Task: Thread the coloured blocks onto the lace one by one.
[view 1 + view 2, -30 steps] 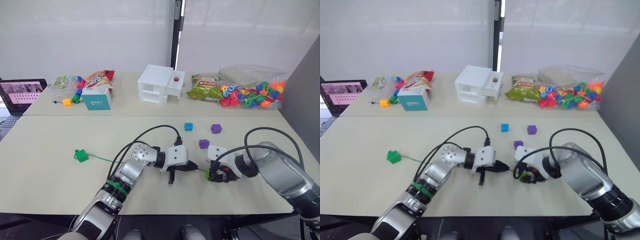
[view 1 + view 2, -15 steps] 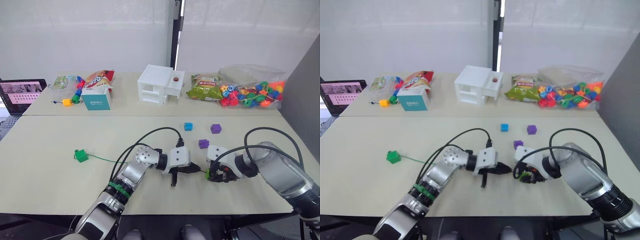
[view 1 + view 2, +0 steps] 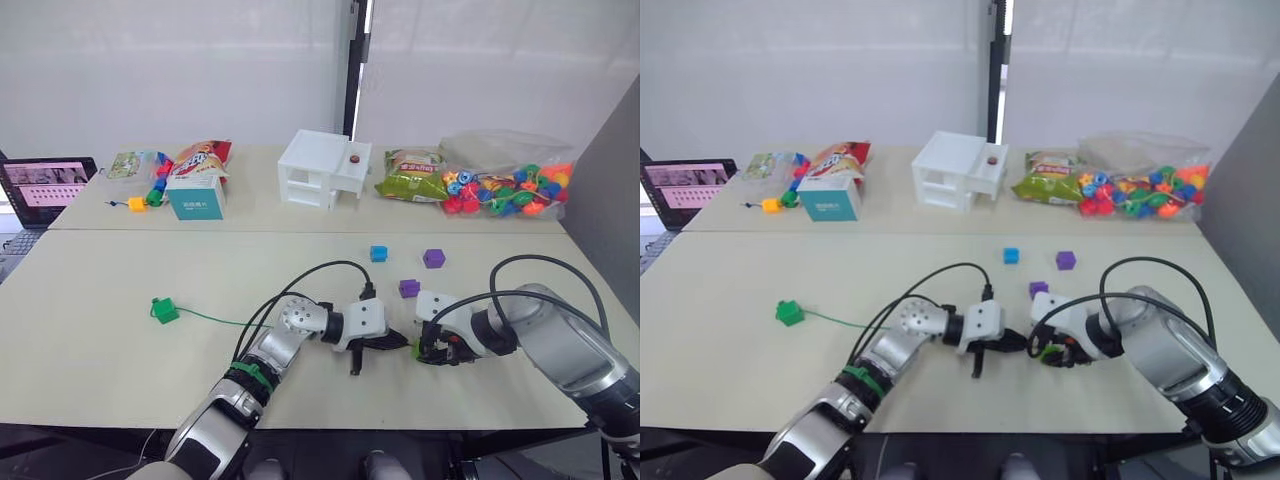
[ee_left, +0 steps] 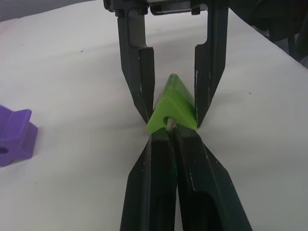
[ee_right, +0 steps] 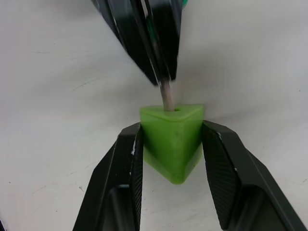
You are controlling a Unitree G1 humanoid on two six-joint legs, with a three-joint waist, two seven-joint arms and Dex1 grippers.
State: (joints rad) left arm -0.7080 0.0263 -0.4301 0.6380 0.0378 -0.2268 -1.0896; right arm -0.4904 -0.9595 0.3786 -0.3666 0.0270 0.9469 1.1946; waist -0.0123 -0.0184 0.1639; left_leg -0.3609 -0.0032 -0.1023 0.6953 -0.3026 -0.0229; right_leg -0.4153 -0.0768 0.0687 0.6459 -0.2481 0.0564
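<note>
- And here we are at the front of the table (image 3: pixel 90 300): the right gripper (image 5: pixel 171 144) is clamped on the light green wedge (image 5: pixel 172 137), one finger on each sloped flank, hole facing the other arm.
- The left gripper (image 4: pixel 171 144) has its fingers pinched together on the lace (image 3: pixel 215 320), with the stiff brownish tip (image 5: pixel 166 96) poking out and just entering the wedge's hole.
- The step in hand looks like the first stretch of threading this wedge. To do it well, keep the tip in line with the bore, push straight, hold the wedge still (any twist could jam the tip against the wall).
- Once the tip shows on the far side, the left hand will likely need to let go and regrip there, because its fingertips already sit close to the wedge face.
- Trailing back to the robot's left, the green cord runs across the table to the dark green cube (image 3: pixel 164 310), which looks already strung.
- Just beyond the grippers wait a purple cube (image 3: pixel 408 288), then the blue cube (image 3: pixel 378 253) and a second purple cube (image 3: pixel 432 258), all loose and apart from the action.
- The arms' black cables (image 3: pixel 330 275) loop over the work area; nothing blocks the push.
- Far back: a white box (image 3: pixel 322 168), snack bags (image 3: pixel 410 175), a bag of beads (image 3: pixel 505 185), a teal carton (image 3: pixel 195 195).
</note>
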